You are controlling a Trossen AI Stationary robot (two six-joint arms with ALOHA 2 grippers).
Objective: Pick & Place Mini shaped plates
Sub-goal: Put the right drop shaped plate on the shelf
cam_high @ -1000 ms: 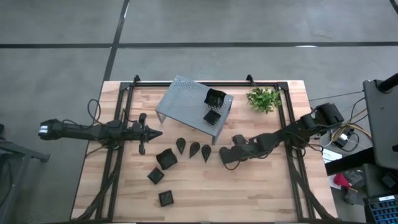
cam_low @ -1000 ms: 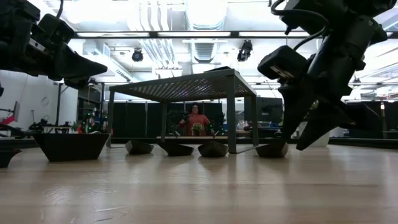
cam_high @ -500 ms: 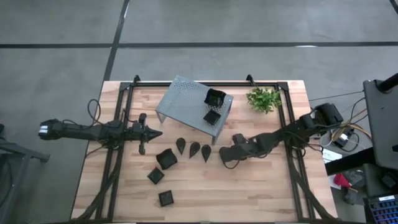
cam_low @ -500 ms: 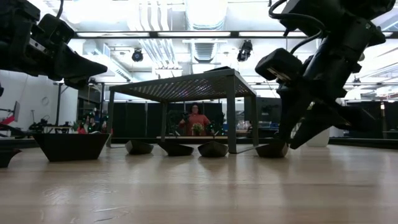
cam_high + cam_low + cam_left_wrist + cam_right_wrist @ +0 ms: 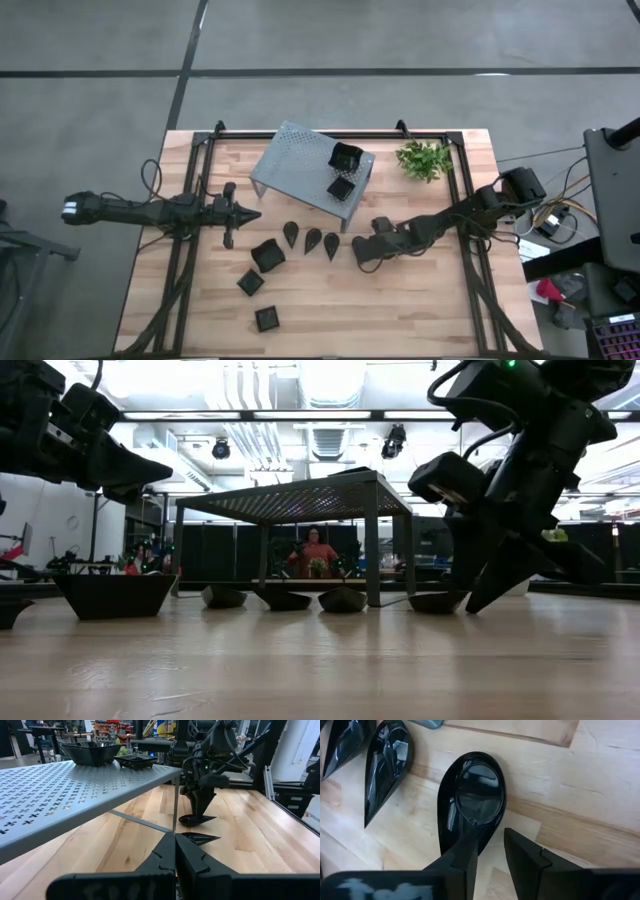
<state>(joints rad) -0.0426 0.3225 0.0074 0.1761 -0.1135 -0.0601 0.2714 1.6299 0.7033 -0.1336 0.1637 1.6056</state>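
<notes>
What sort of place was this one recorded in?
Probably a robotics lab or workshop: a framed wooden workbench on bare concrete floor, ceiling ducts and strip lights, equipment-crowded benches behind.

Open tabletop (image 5: 400,300) near front edge; grey shelf (image 5: 300,165) probably blocking behind.

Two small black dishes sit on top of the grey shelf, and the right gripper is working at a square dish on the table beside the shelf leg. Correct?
Not quite. The dish at the right gripper is a teardrop-shaped plate, not square; the right wrist view shows it. The two black dishes do sit on the grey shelf.
</notes>
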